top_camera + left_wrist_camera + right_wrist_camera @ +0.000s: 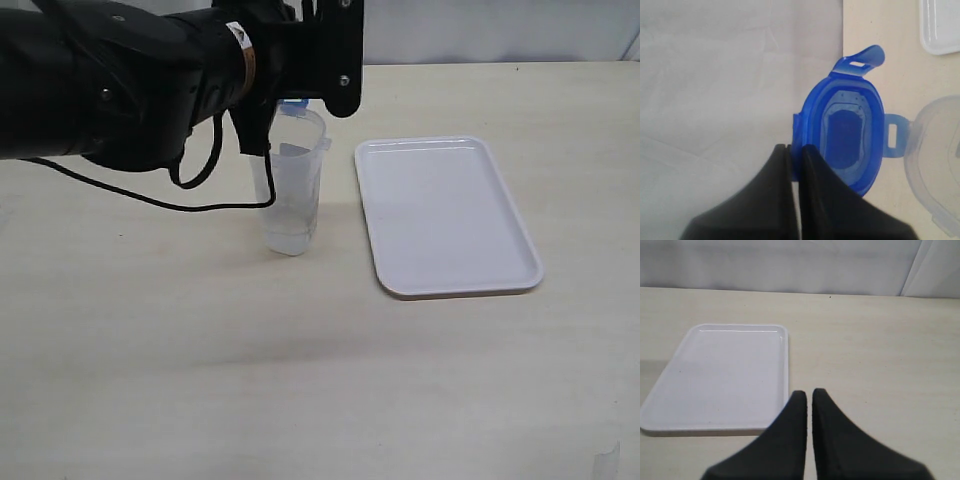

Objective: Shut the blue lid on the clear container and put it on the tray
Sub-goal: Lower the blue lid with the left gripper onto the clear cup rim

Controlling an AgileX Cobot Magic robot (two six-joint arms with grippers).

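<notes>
My left gripper (795, 148) is shut on the rim of the blue lid (842, 135), which has its snap flaps sticking out. In the exterior view the lid (293, 103) shows only as a blue sliver under the left arm (150, 80), right above the mouth of the clear container (293, 195). The container stands upright on the table, left of the white tray (445, 215). Its rim (935, 165) lies beside the lid in the left wrist view. My right gripper (809, 392) is shut with nothing in it, near the tray (720, 375); it is out of the exterior view.
A black cable (200, 200) hangs from the left arm and loops down beside the container. The pale wooden table (300, 380) stretches in front. A corner of the tray (942, 25) shows in the left wrist view.
</notes>
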